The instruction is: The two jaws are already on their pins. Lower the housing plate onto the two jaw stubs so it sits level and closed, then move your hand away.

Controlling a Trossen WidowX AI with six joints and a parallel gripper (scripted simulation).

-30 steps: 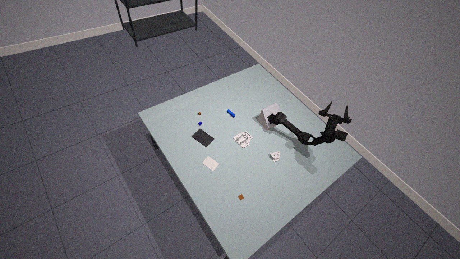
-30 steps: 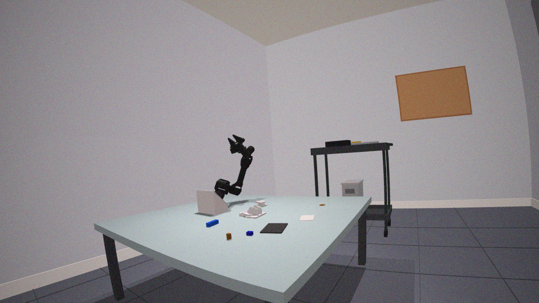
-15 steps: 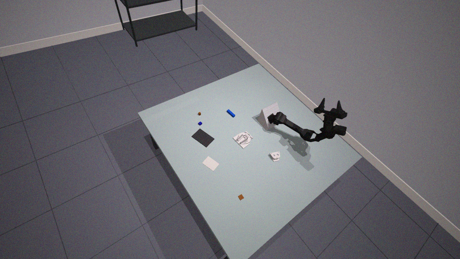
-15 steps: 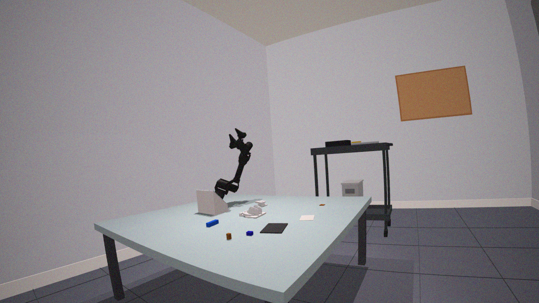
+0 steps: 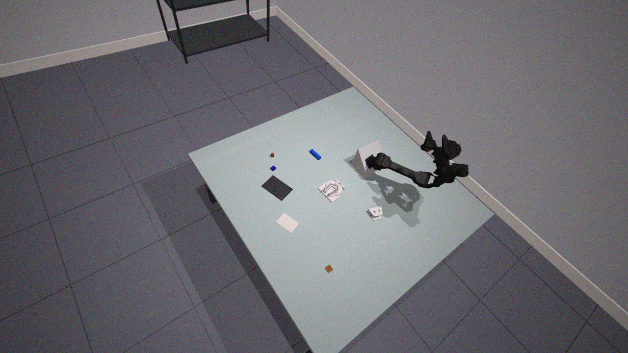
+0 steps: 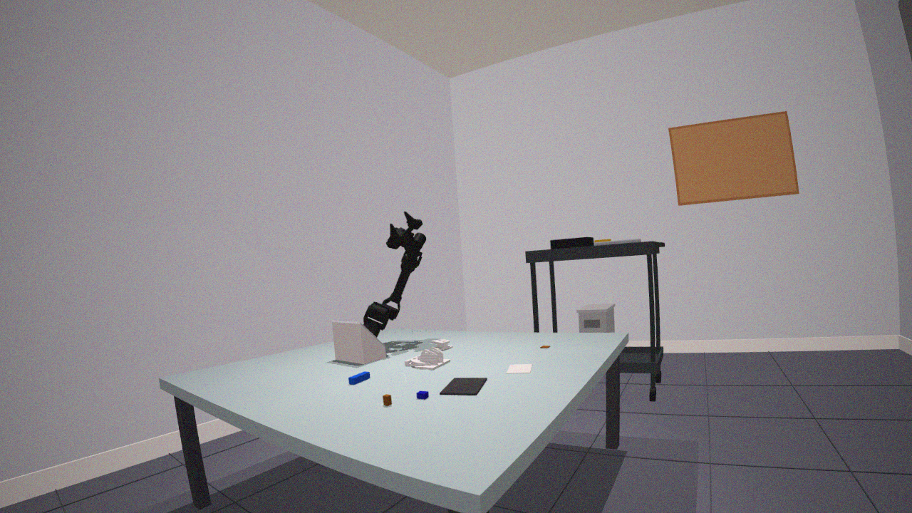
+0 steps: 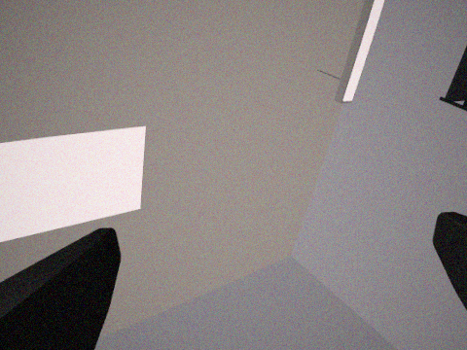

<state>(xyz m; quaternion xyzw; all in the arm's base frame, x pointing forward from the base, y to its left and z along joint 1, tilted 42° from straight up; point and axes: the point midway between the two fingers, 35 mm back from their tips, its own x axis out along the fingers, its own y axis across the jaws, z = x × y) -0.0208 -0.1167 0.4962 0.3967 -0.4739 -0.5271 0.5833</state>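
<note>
A white base with curved, raised jaw parts (image 5: 331, 189) (image 6: 427, 360) sits near the middle of the table. A smaller white piece with two round holes (image 5: 375, 212) (image 6: 440, 343) stands apart from it, nearer the arm's shadow; it looks like the housing plate on a support. Nothing seems to cover the jaw parts. Whether the jaws sit on pins is too small to tell. My gripper (image 5: 436, 134) (image 6: 398, 219) (image 7: 279, 236) is wide open and empty, high above the table and pointing upward. The wrist view shows only ceiling and walls between the fingers.
A white wedge block (image 5: 360, 162) (image 6: 357, 344) stands by the arm's base. The table also holds a blue bar (image 5: 315, 154) (image 6: 358, 378), a black pad (image 5: 276, 188) (image 6: 463, 386), a white card (image 5: 287, 222) (image 6: 519, 368), small blue and orange blocks, and an orange square (image 5: 328, 268).
</note>
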